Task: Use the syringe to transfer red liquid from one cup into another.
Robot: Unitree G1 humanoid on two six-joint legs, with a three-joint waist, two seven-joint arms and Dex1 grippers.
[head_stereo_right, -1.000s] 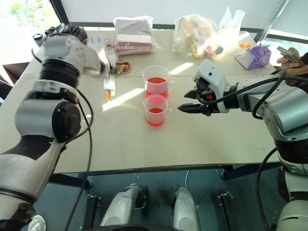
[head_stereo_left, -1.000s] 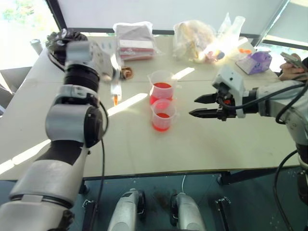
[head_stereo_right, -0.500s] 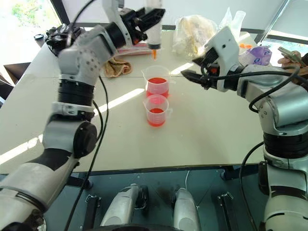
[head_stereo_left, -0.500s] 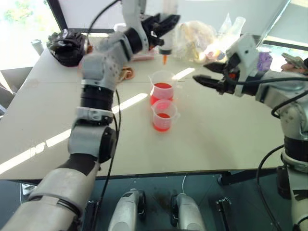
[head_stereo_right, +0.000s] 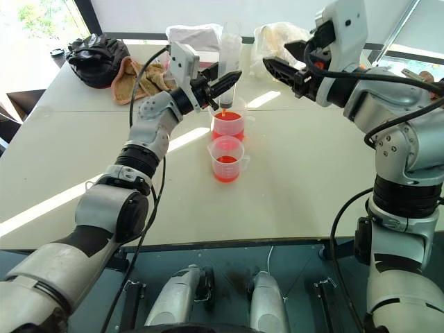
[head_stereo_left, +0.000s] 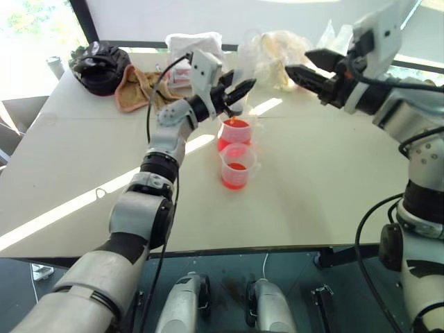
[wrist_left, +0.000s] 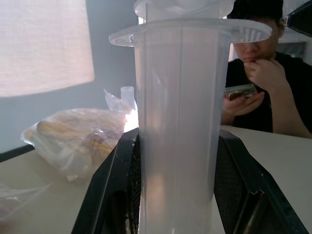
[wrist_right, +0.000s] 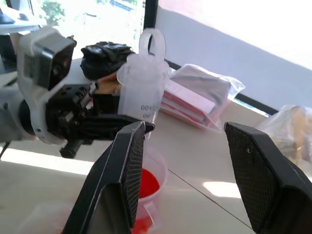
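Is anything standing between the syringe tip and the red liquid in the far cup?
Nothing visible. The left gripper holds the syringe upright, its orange tip just above the far cup of red liquid, with only open air between them. The near cup stands closer to the robot, out of that path. The right gripper is off to the side.

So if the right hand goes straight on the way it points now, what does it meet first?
Probably the syringe, held upright by the left hand over the far cup; depth is hard to judge.

head stereo pair looks down; both share table.
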